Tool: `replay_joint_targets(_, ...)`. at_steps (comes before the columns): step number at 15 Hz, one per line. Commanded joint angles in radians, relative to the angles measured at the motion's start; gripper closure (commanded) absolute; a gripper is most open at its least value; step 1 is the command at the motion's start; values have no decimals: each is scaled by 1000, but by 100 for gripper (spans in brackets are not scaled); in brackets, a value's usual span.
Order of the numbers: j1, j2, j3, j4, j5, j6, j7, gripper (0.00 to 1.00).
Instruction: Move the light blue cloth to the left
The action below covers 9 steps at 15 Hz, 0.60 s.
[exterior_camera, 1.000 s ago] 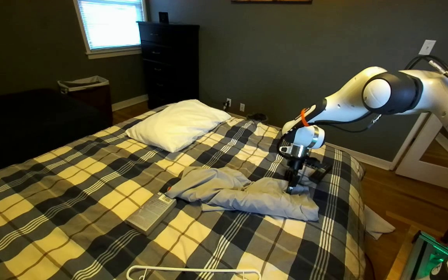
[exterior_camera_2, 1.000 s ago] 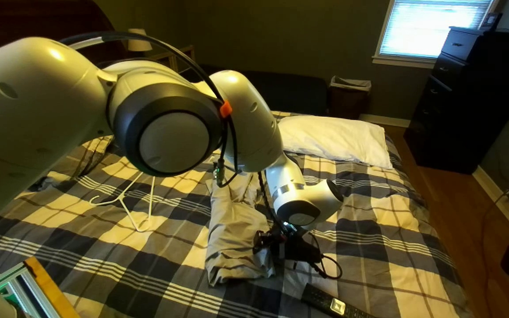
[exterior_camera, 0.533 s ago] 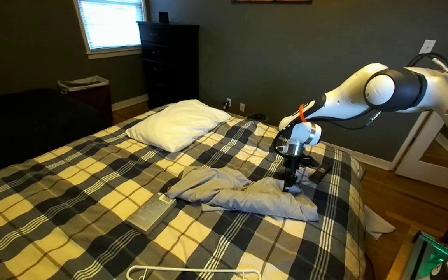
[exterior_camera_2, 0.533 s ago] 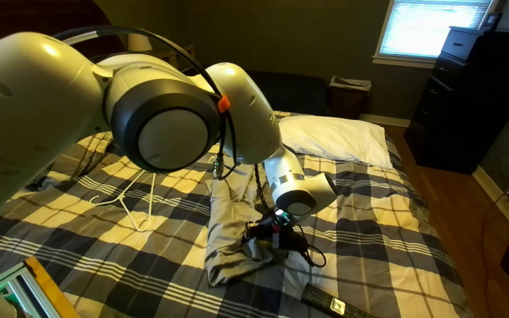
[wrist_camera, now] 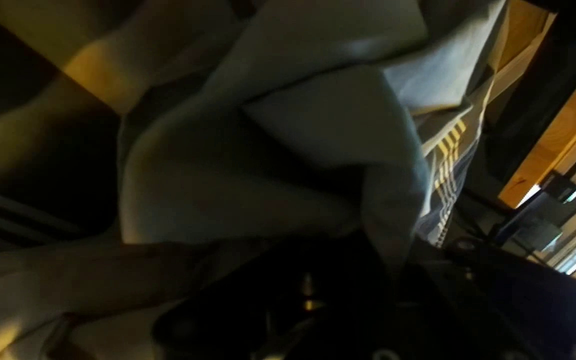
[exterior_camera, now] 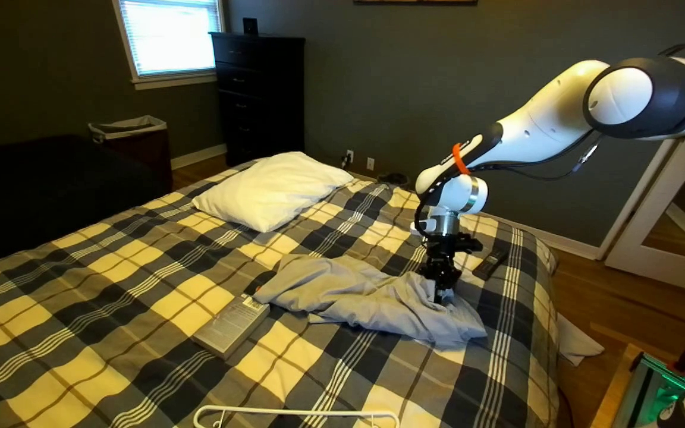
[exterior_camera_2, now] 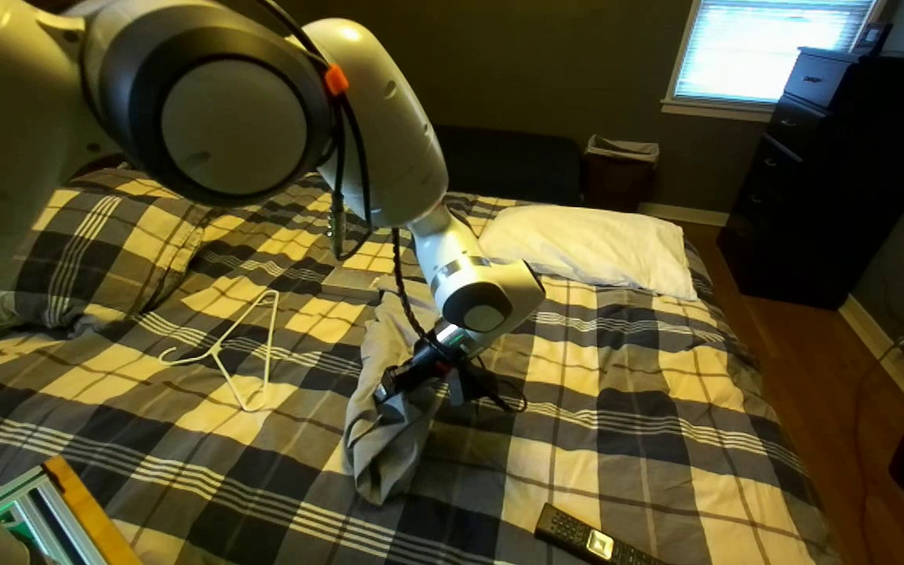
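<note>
Cloth [exterior_camera: 372, 304] pinched in the jaws near one end, its long axis running from them toward the box [exterior_camera: 232, 326]; a leftward pull should drag that length!

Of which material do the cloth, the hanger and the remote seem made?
The cloth looks like thin, matte fabric: it falls in soft folds; fibre unclear. The hanger is probably smooth plastic, since its slim bars are evenly white; coated metal is possible. The remote seems hard, dark plastic, from its straight edges and button rows, with a shiny patch.
</note>
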Motion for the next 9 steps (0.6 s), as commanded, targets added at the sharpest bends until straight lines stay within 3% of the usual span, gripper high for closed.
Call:
replay_joint_targets(1, 34, -18, -20, -17, 4, -7, -19, 97)
replay_joint_targets(3, 49, -38, -19, -39, -3, -6, -25, 99)
replay_joint_targets(9, 123, -37, 26, -131, 26, 270, -32, 99)
